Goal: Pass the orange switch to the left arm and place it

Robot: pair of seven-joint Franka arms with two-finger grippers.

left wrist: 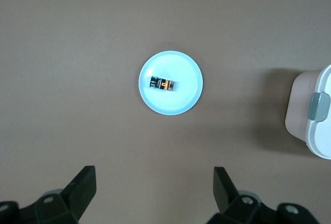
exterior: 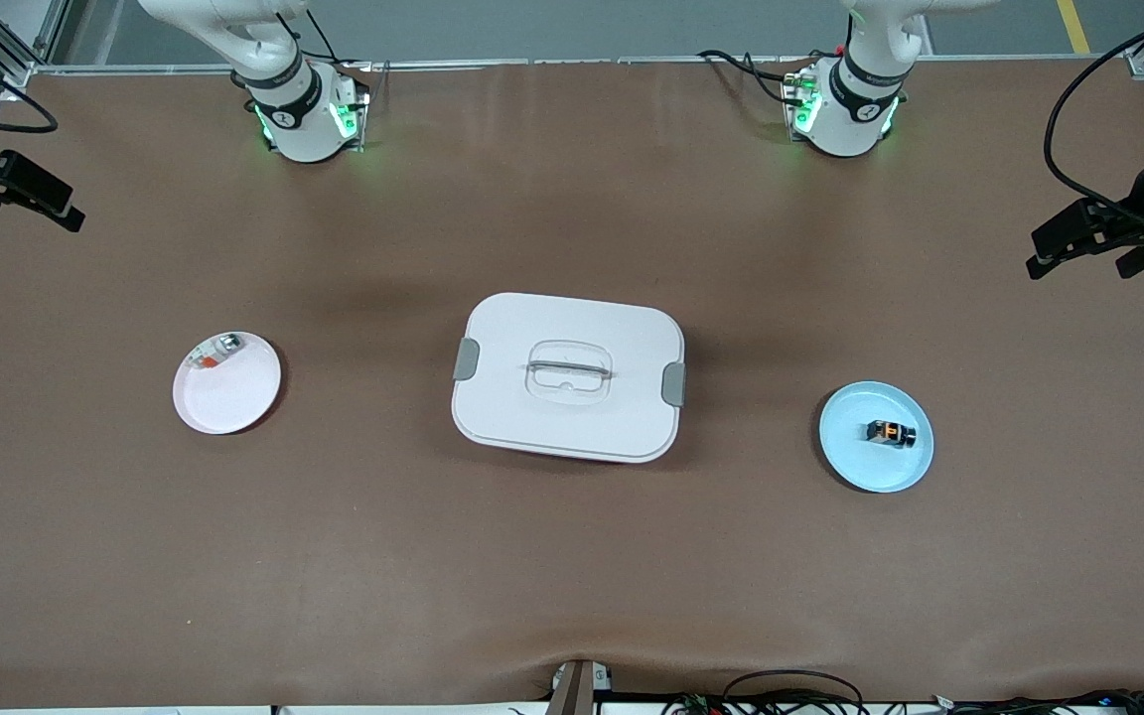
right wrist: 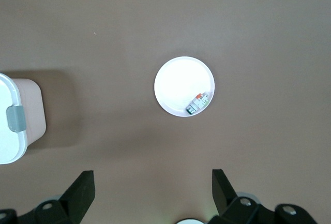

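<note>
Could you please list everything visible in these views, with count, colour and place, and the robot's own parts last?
Large rounded-rectangular plastic box: one, white with grey side latches, lid on, mid-table between the plates.
Round blue plate: one, pale blue, toward the left arm's end of the table.
Small black-bodied battery-like piece: one, black and orange, on the blue plate.
Round pink plate: one, pale pink, toward the right arm's end.
Small whitish-grey piece with a red mark: one, at the pink plate's rim.
Left pincer: one, black, open, high over the table near the blue plate.
Right pincer: one, black, open, high over the table near the pink plate.
</note>
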